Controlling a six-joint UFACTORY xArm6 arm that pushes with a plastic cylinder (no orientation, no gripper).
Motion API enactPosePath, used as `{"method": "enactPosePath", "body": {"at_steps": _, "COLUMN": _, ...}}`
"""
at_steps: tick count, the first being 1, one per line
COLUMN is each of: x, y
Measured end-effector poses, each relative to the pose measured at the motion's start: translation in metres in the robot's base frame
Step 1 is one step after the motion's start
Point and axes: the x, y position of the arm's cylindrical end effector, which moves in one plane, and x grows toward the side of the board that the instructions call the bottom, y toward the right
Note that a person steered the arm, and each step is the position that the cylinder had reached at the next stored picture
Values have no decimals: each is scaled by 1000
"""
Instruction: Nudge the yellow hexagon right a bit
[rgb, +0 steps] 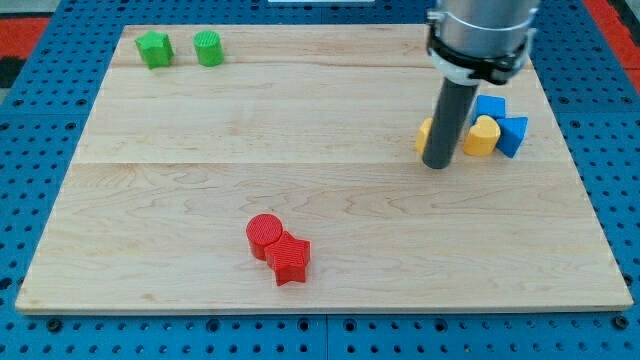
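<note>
Two yellow blocks lie at the board's right. One yellow block is mostly hidden behind my rod, so I cannot tell its shape. The other yellow block has a rounded top and sits just right of the rod. My tip rests on the board just below the hidden yellow block, touching or nearly touching it. A blue block lies just above the rounded yellow block, and a blue triangle lies against its right side.
A green star and a green cylinder sit at the top left. A red cylinder and a red star touch each other near the bottom middle. The board's right edge is close to the blue triangle.
</note>
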Motion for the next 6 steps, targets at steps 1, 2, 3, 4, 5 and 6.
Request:
{"method": "enactPosePath", "body": {"at_steps": 1, "x": -16, "y": 0}}
{"method": "enactPosePath", "body": {"at_steps": 2, "x": -22, "y": -55}}
{"method": "enactPosePath", "body": {"at_steps": 3, "x": -30, "y": -71}}
{"method": "enactPosePath", "body": {"at_steps": 4, "x": -43, "y": -51}}
{"method": "enactPosePath", "body": {"at_steps": 5, "x": -52, "y": -35}}
{"method": "enactPosePath", "body": {"at_steps": 6, "x": -51, "y": -14}}
